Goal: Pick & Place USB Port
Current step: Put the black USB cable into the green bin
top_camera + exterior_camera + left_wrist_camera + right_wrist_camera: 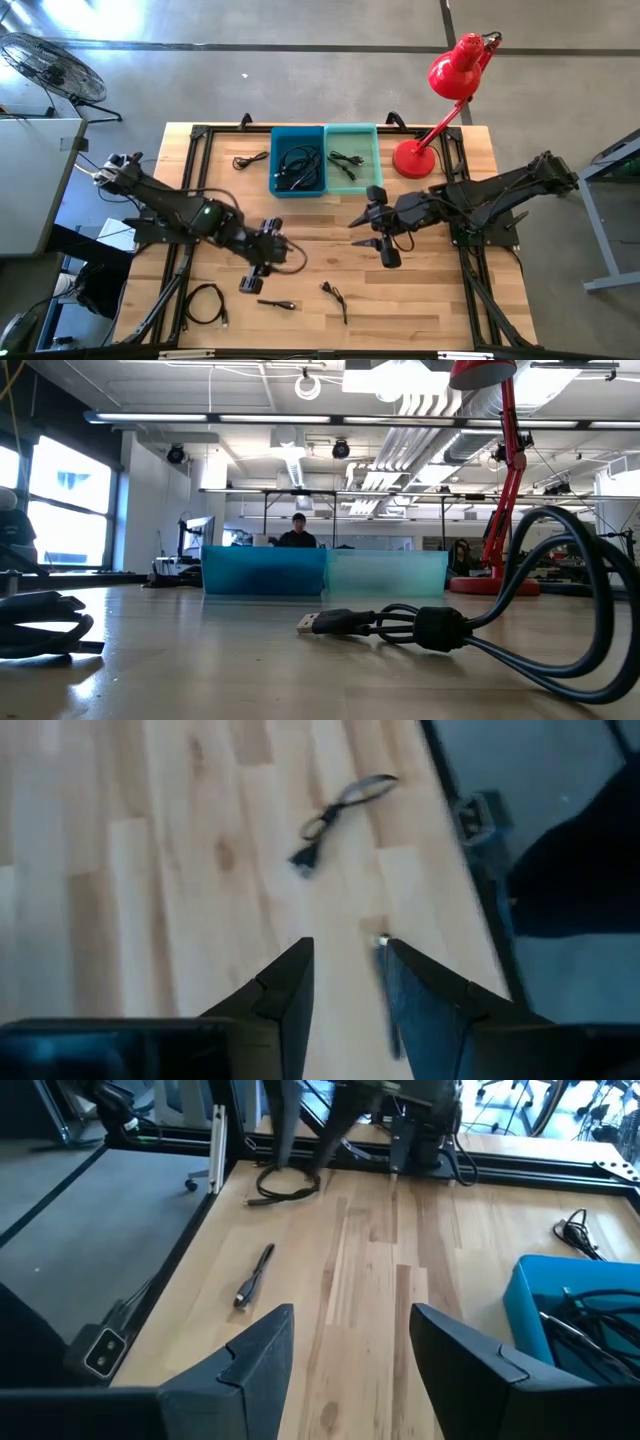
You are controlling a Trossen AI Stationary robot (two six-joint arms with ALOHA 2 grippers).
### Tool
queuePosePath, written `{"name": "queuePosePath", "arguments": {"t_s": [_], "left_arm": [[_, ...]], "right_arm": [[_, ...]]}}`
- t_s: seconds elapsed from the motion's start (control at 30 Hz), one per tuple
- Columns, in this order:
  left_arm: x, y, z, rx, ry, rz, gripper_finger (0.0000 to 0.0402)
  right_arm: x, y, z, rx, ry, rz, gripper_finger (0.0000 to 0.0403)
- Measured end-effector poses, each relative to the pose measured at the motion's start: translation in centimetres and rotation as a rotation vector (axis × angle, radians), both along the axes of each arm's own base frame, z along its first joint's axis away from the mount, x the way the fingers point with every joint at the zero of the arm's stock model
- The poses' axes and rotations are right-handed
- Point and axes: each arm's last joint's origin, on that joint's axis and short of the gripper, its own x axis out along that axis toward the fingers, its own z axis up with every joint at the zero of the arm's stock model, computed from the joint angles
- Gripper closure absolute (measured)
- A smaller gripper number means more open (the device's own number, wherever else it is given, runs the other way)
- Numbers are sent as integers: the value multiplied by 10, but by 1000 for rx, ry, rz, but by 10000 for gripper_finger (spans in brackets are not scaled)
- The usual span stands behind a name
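Observation:
Three loose dark USB cables lie near the table's near edge: a coiled one (205, 302), a short straight one (278, 304) and a bent one (335, 298). Another lies by the far-left corner (250, 160). My left gripper (252, 280) hovers open over the near-centre. In its wrist view (348, 980) the straight cable (388, 995) runs along the inner side of one finger, and the bent cable (335, 815) lies beyond. My right gripper (372, 228) waits open (352, 1345) right of centre, above bare wood. The low view shows a cable's plug (320, 623). My left gripper stands open over the short straight cable's end (384, 948), which lies far below the fingers. The cable rests flat on the table. The finger does not touch it.
A blue bin (275, 165) and a teal bin (375, 160), both holding cables, stand at the far-centre edge. A red desk lamp (412, 158) stands at the far right. Black frame rails line the table's sides. A person sits in the room beyond (297, 532).

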Motion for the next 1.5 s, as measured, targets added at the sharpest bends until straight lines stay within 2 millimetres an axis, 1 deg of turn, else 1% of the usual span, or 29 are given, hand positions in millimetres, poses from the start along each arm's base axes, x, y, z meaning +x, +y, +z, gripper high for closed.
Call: {"name": "queuePosePath", "arguments": {"t_s": [0.1,0.2,0.3,0.4,0.53,0.7,0.8,0.93,1.03,1.1,1.17,1.3,1.5], "left_arm": [[2,-11,-7,-30,43,23,277],[5,-20,-17,-43,86,8,277],[6,-21,-19,-24,95,-27,277],[6,-21,-18,14,67,-76,277],[2,-24,-25,88,110,-146,277],[0,-38,-46,152,241,-183,277],[5,-56,-62,163,252,-213,277],[11,-82,-88,174,280,-252,277],[12,-96,-108,183,326,-237,277],[13,-102,-121,202,360,-209,277],[15,-103,-130,224,383,-180,277],[22,-99,-142,259,392,-82,277],[31,-91,-147,195,442,-3,277]], "right_arm": [[0,0,0,-2,5,-1,210],[0,0,-1,-3,5,-1,210],[0,0,-1,-3,5,-2,210],[0,0,0,2,3,-4,210],[0,0,0,26,6,-16,210],[-1,5,0,53,9,-24,210],[-3,9,1,71,2,-52,210],[-4,16,2,102,-17,-85,210],[-6,24,5,140,-37,-75,210],[-8,30,6,157,-53,-55,210],[-10,37,8,170,-68,-40,210],[-16,51,9,152,-85,-1,210],[-20,59,9,129,-86,44,210]]}}
